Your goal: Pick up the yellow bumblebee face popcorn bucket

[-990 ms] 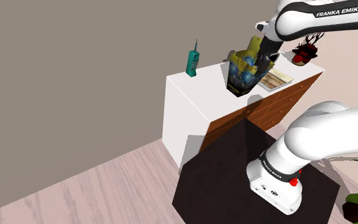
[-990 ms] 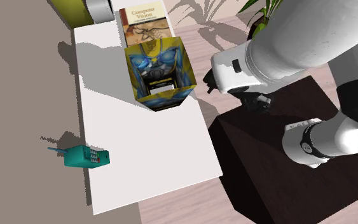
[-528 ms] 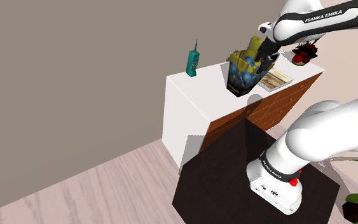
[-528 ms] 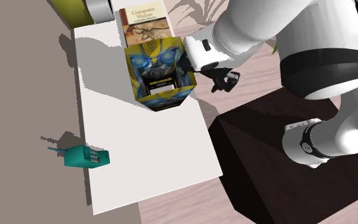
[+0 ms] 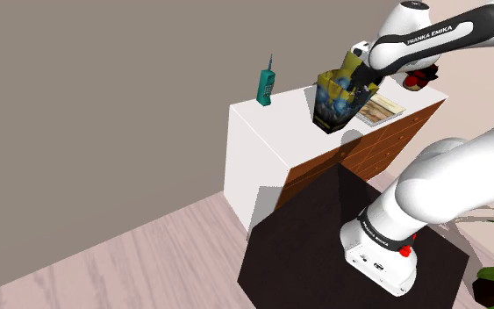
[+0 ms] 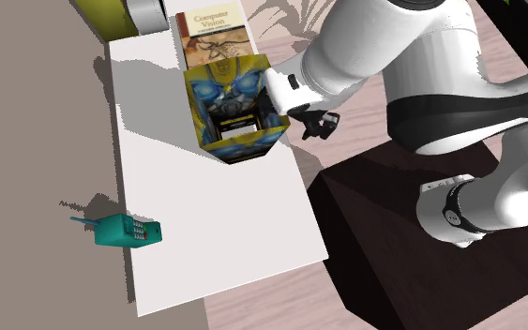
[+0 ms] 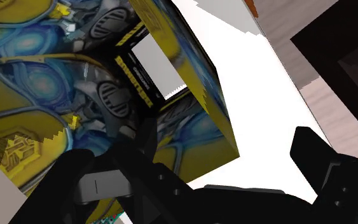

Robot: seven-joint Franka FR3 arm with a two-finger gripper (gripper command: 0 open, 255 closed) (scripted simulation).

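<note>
The popcorn bucket point(image 5: 334, 104) point(image 6: 226, 105) is an open-topped yellow and blue box printed with a robot face. It stands upright on the white dresser top point(image 6: 205, 234), near the edge facing the stand. My gripper point(image 5: 361, 81) point(image 6: 295, 111) is at the bucket's rim on that side. In the wrist view the bucket point(image 7: 56, 95) is close up, and my gripper point(image 7: 219, 145) is open and straddles its side wall. One finger point(image 7: 136, 168) is inside the bucket and the other point(image 7: 320, 162) is outside over the dresser top. Neither pad visibly presses the wall.
A teal handset point(image 5: 265, 85) point(image 6: 126, 230) stands on the dresser away from the bucket. A book point(image 6: 217, 33) lies just beyond the bucket, with a yellow and grey cylinder point(image 6: 126, 13) and a red item point(image 5: 418, 79) further on. The dark stand point(image 5: 324, 237) sits in front of the dresser's wooden drawer fronts point(image 5: 359, 154).
The arm has swung from beside the dresser edge over to the bucket, bringing the hand to its rim. The bucket has stayed in place.
</note>
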